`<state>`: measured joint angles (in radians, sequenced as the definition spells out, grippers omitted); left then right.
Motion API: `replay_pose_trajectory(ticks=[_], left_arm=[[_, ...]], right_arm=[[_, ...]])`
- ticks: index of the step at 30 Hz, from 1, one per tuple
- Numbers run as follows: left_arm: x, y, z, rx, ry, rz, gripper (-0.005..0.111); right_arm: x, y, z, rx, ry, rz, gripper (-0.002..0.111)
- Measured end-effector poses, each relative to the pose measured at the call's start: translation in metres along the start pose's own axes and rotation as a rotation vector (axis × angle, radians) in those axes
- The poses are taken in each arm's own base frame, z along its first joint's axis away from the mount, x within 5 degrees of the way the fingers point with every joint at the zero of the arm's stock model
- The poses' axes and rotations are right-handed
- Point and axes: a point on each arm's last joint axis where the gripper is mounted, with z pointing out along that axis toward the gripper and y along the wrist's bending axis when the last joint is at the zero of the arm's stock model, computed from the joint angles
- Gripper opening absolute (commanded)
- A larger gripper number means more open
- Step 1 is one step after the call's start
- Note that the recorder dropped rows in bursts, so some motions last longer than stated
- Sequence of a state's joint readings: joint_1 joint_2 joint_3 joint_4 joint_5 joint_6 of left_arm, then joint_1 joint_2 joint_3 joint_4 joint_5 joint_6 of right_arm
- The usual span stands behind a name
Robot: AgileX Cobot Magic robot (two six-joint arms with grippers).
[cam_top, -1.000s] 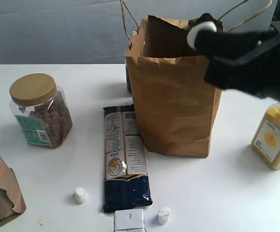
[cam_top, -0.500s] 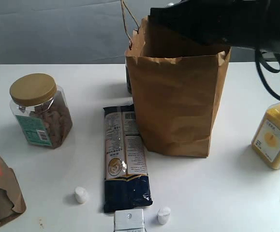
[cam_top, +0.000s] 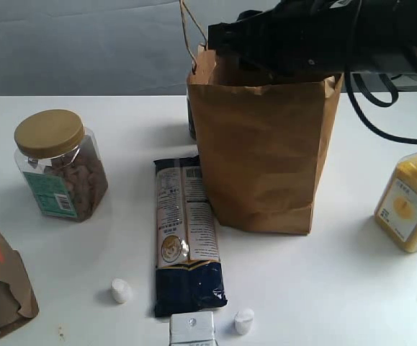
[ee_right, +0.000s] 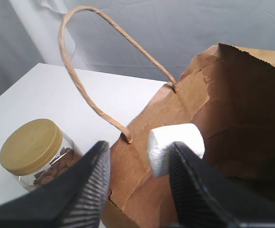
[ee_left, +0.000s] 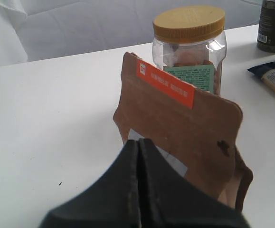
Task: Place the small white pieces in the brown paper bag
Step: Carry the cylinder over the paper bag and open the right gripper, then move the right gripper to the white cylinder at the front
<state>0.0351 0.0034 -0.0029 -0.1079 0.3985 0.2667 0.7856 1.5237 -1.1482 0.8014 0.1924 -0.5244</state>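
Your right arm (cam_top: 316,36) reaches in from the right over the open mouth of the bag (cam_top: 258,151), which stands upright at the middle of the surface (cam_top: 338,288). The right jaws are released and stand apart. One piece (ee_right: 175,145) rests against the inner face of one finger (ee_right: 199,190), with a clear gap to the other finger (ee_right: 85,190), and it sits over the bag's opening. Two more pieces lie on the near side of the surface. One (cam_top: 120,290) is left of the blue packet (cam_top: 186,238). The other (cam_top: 244,321) is just right of the packet's near end, beside a white box (cam_top: 192,330) at the near edge. The packet lies flat, its far end just left of the bag's base. A nut jar (cam_top: 60,166) with a tan lid stands to the left, a yellow jar (cam_top: 410,205) stands to the right, and a dark can (cam_top: 191,122) peeks out behind the bag's left side. Your left jaws are clenched together with nothing between them, just in front of the pouch (ee_left: 184,123) with the orange label at the near left, and the nut jar stands beyond the pouch.
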Motion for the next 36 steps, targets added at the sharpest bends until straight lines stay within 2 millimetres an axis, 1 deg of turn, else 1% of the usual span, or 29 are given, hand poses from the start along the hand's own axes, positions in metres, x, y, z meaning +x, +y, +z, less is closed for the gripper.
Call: replay_pose_trajectory(ticks=[2, 5, 8, 10, 12, 13, 15, 16, 17, 19, 20, 21, 22, 23, 24, 25, 27, 31, 36], left_arm=[[0.0, 0.0, 0.0, 0.0, 0.0, 0.0, 0.0], [0.0, 0.0, 0.0, 0.0, 0.0, 0.0, 0.0], [0.0, 0.0, 0.0, 0.0, 0.0, 0.0, 0.0], [0.0, 0.0, 0.0, 0.0, 0.0, 0.0, 0.0], [0.0, 0.0, 0.0, 0.0, 0.0, 0.0, 0.0], [0.0, 0.0, 0.0, 0.0, 0.0, 0.0, 0.0], [0.0, 0.0, 0.0, 0.0, 0.0, 0.0, 0.0], [0.0, 0.0, 0.0, 0.0, 0.0, 0.0, 0.0], [0.0, 0.0, 0.0, 0.0, 0.0, 0.0, 0.0], [0.0, 0.0, 0.0, 0.0, 0.0, 0.0, 0.0], [0.0, 0.0, 0.0, 0.0, 0.0, 0.0, 0.0], [0.0, 0.0, 0.0, 0.0, 0.0, 0.0, 0.0], [0.0, 0.0, 0.0, 0.0, 0.0, 0.0, 0.0], [0.0, 0.0, 0.0, 0.0, 0.0, 0.0, 0.0], [0.0, 0.0, 0.0, 0.0, 0.0, 0.0, 0.0], [0.0, 0.0, 0.0, 0.0, 0.0, 0.0, 0.0], [0.0, 0.0, 0.0, 0.0, 0.0, 0.0, 0.0], [0.0, 0.0, 0.0, 0.0, 0.0, 0.0, 0.0], [0.0, 0.0, 0.0, 0.0, 0.0, 0.0, 0.0]], right_arm=[[0.0, 0.0, 0.0, 0.0, 0.0, 0.0, 0.052], [0.0, 0.0, 0.0, 0.0, 0.0, 0.0, 0.059], [0.0, 0.0, 0.0, 0.0, 0.0, 0.0, 0.06], [0.0, 0.0, 0.0, 0.003, -0.005, 0.0, 0.059], [-0.002, -0.001, 0.0, 0.013, -0.023, 0.008, 0.044], [-0.003, -0.002, 0.0, 0.017, -0.029, 0.01, 0.031], [-0.004, -0.002, 0.0, 0.026, -0.044, 0.007, 0.018], [-0.005, -0.003, 0.0, 0.032, -0.05, -0.004, 0.015], [-0.005, -0.003, 0.0, 0.036, -0.053, -0.014, 0.016], [-0.005, -0.005, 0.0, 0.05, -0.052, -0.088, 0.027], [-0.005, -0.007, -0.001, 0.056, -0.048, -0.103, 0.041], [-0.005, -0.013, -0.001, 0.066, -0.034, -0.106, 0.051], [-0.006, -0.018, -0.002, 0.075, -0.025, -0.088, 0.07], [-0.006, -0.029, -0.004, 0.094, -0.005, -0.033, 0.076], [-0.006, -0.036, -0.006, 0.105, 0.005, 0.001, 0.084], [-0.006, -0.047, -0.008, 0.124, 0.023, 0.044, 0.085], [-0.005, -0.054, -0.01, 0.132, 0.048, 0.064, 0.086], [-0.002, -0.055, -0.011, 0.122, 0.09, 0.067, 0.086], [-0.001, -0.055, -0.011, 0.118, 0.102, 0.07, 0.086]])
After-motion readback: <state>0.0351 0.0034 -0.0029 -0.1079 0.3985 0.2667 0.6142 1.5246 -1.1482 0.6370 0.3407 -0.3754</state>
